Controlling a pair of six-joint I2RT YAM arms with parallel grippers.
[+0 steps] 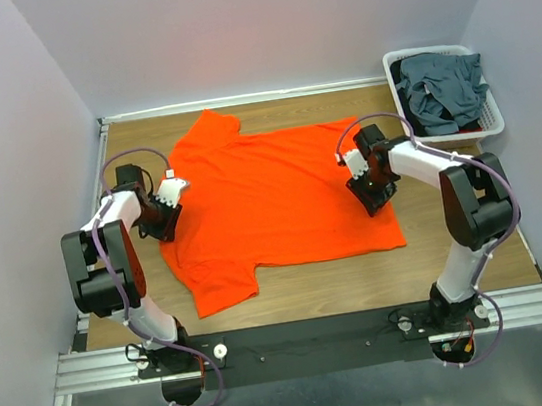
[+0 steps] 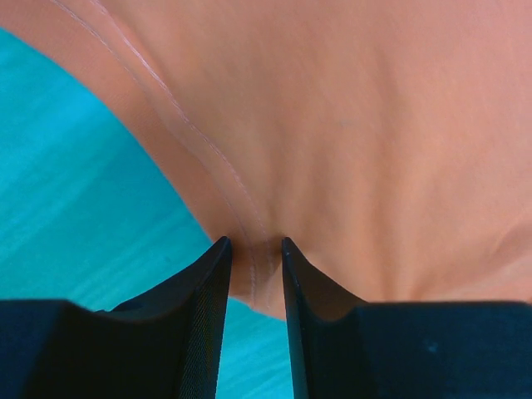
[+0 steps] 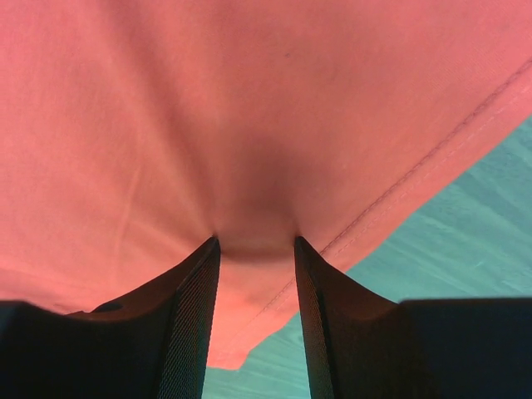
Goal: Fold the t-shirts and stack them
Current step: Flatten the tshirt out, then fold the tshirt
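Note:
One bright orange-red t-shirt (image 1: 270, 193) lies spread flat on the wooden table, neck to the left and hem to the right. My left gripper (image 1: 166, 228) is down on its left edge near the lower sleeve. In the left wrist view the gripper (image 2: 255, 243) has its jaws partly open with the stitched edge of the shirt (image 2: 349, 125) loose between them. My right gripper (image 1: 372, 205) is at the hem on the right. In the right wrist view the gripper (image 3: 255, 241) has the shirt (image 3: 249, 108) loose beneath its partly open jaws. Dark blue-grey t-shirts (image 1: 442, 88) lie crumpled in the basket.
A white slatted basket (image 1: 495, 121) stands at the back right corner of the table. Bare wood (image 1: 459, 247) shows in front of and to the right of the orange shirt. Pale walls close in the table on three sides.

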